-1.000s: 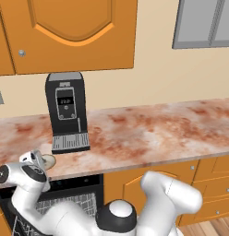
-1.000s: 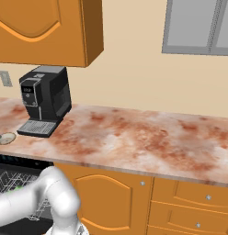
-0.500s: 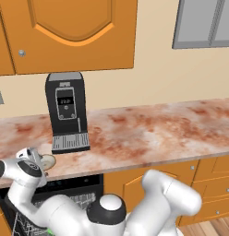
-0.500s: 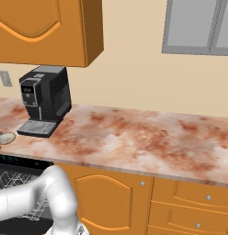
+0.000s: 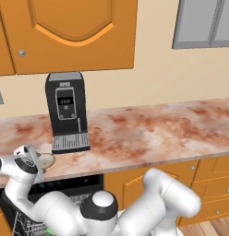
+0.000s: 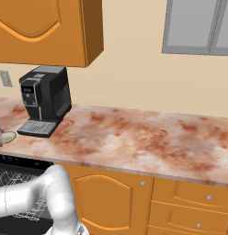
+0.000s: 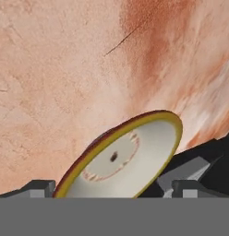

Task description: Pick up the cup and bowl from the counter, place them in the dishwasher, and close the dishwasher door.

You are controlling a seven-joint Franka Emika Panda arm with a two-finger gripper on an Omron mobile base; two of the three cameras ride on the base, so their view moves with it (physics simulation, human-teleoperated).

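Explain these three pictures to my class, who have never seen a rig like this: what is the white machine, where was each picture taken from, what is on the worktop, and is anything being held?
The white machine is a robot arm in a computer-rendered kitchen. Two cameras ride on its base, behind it to the left and right. The third sits on its hand, looking along the gripper.

On the marbled counter stands a black coffee machine. Below the counter, the black dishwasher shows its wire rack.

The gripper, at the counter's left end, is closed on the bowl, a small pale dish with a yellow rim. In the hand view it sits tilted between the dark fingertips, above the counter.
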